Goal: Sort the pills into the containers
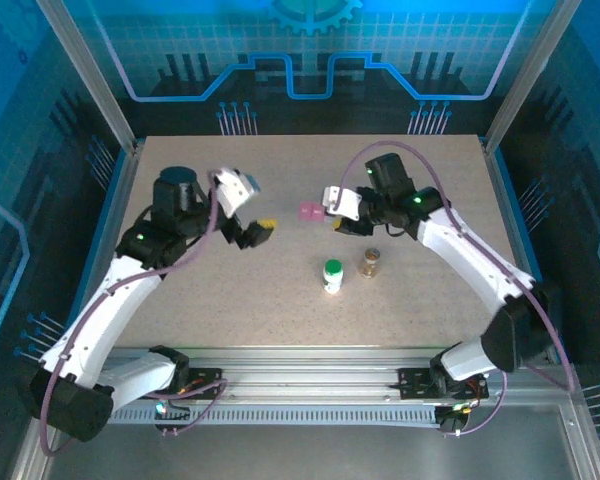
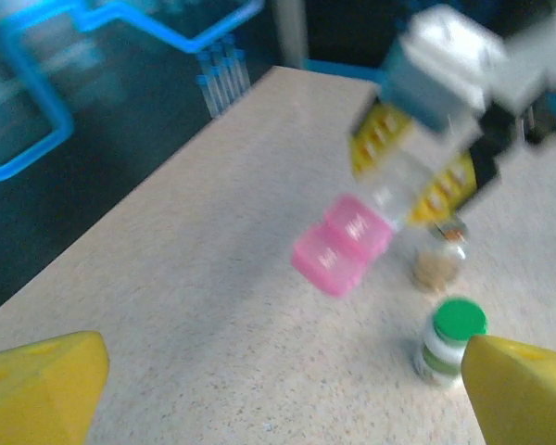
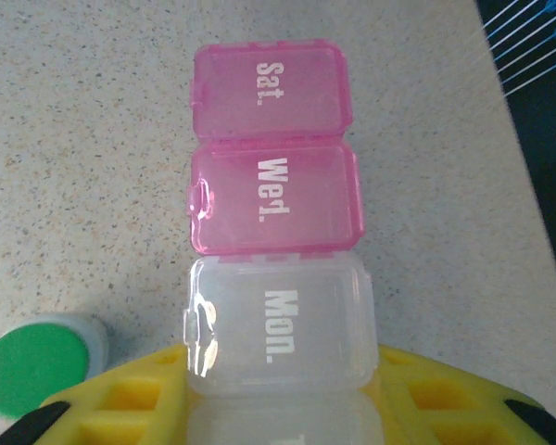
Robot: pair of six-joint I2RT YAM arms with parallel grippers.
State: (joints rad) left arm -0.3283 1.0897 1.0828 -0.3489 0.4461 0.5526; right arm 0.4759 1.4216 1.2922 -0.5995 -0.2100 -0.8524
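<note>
- Three containers are in front of me: a clear-and-pink pill box [image 1: 310, 212], a white bottle [image 1: 332, 275] with a green cap, and an amber vial [image 1: 370, 262].
- My right fingers [image 1: 334, 211] are clamped on the clear end of the pill box, with one yellow pad against each long side. The pink end sticks out past them toward the middle of the tabletop [image 1: 230, 300].
- In my right wrist view all the lids I can see on the box are shut. Reading away from my grip, they say "Mon." on a clear lid, then "Wed." and "Sat." on two pink lids. One more clear lid lies between my pads, its lettering cut off at the edge.
- From my left wrist view the box hangs tilted, pink end lowest and well above the tabletop. That end does not touch the surface.
- The white bottle stands upright on the tabletop, nearer my bases than the box, with its green cap on.
- The amber vial stands upright just beside the bottle on its right and a little farther from my bases. The two are apart, not touching.
- My left fingers [image 1: 257, 231] are spread wide and hold nothing. They hover to the left of the pill box, clear of it and pointing toward it.
- In my left wrist view the yellow tips sit at the two lower corners with bare tabletop between them, and the bottle stands just beside the right-hand tip.
</note>
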